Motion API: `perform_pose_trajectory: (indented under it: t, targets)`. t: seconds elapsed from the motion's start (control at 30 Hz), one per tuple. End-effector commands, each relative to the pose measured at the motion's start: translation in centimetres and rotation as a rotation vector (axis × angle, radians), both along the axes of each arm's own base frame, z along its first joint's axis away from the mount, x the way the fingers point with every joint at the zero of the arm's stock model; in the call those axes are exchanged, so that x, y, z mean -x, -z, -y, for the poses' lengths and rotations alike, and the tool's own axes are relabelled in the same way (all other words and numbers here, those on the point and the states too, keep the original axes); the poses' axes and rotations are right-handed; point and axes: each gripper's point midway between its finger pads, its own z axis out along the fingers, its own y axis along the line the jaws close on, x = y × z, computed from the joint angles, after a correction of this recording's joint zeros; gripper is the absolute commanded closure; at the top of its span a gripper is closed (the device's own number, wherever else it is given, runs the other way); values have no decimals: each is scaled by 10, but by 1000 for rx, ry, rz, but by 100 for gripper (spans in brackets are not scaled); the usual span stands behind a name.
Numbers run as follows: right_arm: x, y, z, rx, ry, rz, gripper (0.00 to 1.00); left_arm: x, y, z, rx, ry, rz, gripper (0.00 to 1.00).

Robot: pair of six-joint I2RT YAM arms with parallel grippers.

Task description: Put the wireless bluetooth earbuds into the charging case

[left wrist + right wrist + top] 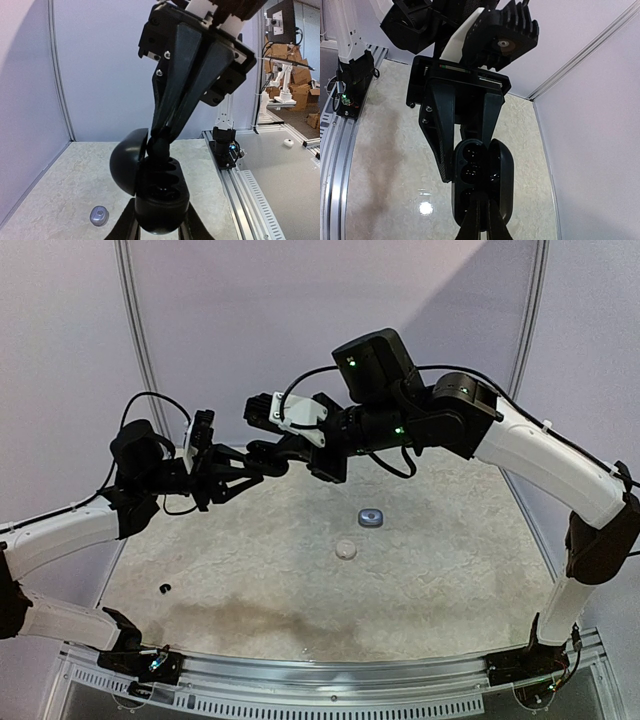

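Looking from overhead: finds the left gripper (268,456) and right gripper (285,445) raised and meeting tip to tip, well above the table (450,580). Cannot tell there what sits between the black fingers. Down on the table, spots a grey-blue case (372,517), a white round case (346,550) just nearer, and well apart to the left a tiny black earbud (165,588), too small to tell its heading.

Turning to the left wrist: shows the left gripper (161,225) clamped narrow on the black charging case (160,197), long axis running up the view, open face toward the camera, lid (127,161) swung out to the left. Shows the right gripper (159,144) reaching down from above, fingers pressed together, tips at the upper well; cannot tell whether a bud sits between them.

Switching to the right wrist: shows the case (472,175) again lengthwise up the view, in line with the closed right gripper (480,220), wells facing the camera, lid (501,175) open to the right, left gripper (465,150) gripping from above.
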Motion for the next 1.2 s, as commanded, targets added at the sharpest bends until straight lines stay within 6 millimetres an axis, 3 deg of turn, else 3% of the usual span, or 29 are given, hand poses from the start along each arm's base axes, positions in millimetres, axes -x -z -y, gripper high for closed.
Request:
perform_pose_trajectory:
  t: [0.0,0.23,0.47,0.77,1.17]
  targets:
    - [-8,20,1,54,21,-18,100,4,-16,0,34,9,59,100]
    - [-1,24,2,66,-6,-39,99,0,-19,-1,54,-23,56,100]
    - [-3,31,2,78,2,-42,88,3,-21,-1,61,-14,67,100]
    - [-14,32,1,75,37,-27,89,7,-22,-2,65,2,78,100]
    - [-9,38,1,109,-62,-64,87,13,-24,-1,69,27,99,100]
